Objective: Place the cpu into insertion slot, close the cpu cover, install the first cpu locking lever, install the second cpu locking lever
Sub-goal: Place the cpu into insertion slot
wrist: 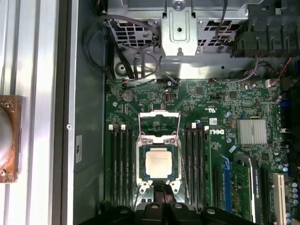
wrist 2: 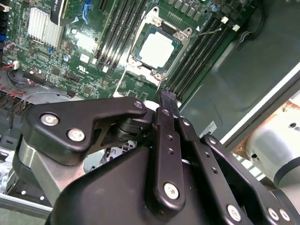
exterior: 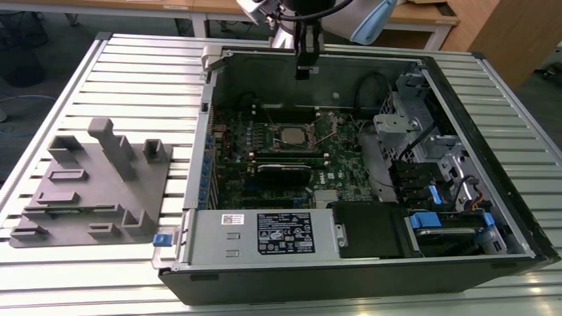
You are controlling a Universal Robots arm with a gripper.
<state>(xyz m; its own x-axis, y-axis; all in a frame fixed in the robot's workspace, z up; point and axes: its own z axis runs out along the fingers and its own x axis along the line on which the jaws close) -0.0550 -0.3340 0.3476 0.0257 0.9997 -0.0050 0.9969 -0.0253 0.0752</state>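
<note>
Exterior view
- My position: my gripper [exterior: 306, 68] hangs over the board in the open computer case [exterior: 207, 112], fingers pointing down. I am high enough to see the whole board.
- Grip: the fingers look pressed together, with nothing between them.
- cpu [exterior: 290, 135]: below me, lying flat in the middle of the green board. It is well apart from my tips.
- Off to the side: a grey fixture [exterior: 88, 178] sits on the slatted table [exterior: 141, 72] outside the case, far from me. The power supply [exterior: 263, 234] fills the case end nearest the camera.

Second wrist view
- Fingertips [wrist 2: 168, 97]: closed to a single narrow point and empty.
- cpu [wrist 2: 157, 49]: just beyond my tips, silver top up and sides square to the socket. I judge it seated rather than resting loose.
- Memory slots [wrist 2: 117, 33]: long black rows on both sides of the socket, so my way down to it is narrow.

First wrist view
- insertion slot [wrist: 140, 164]: straight ahead of my tips, with the cpu [wrist: 158, 164] filling its centre.
- cpu cover [wrist: 159, 114]: swung open on the far side of the socket from me, and board shows through its cut-out. It is not yet closed over the chip.
- Locking levers: I can't make them out clearly.
- Task reading: the chip is placed, and the cover and levers are not done.
</note>
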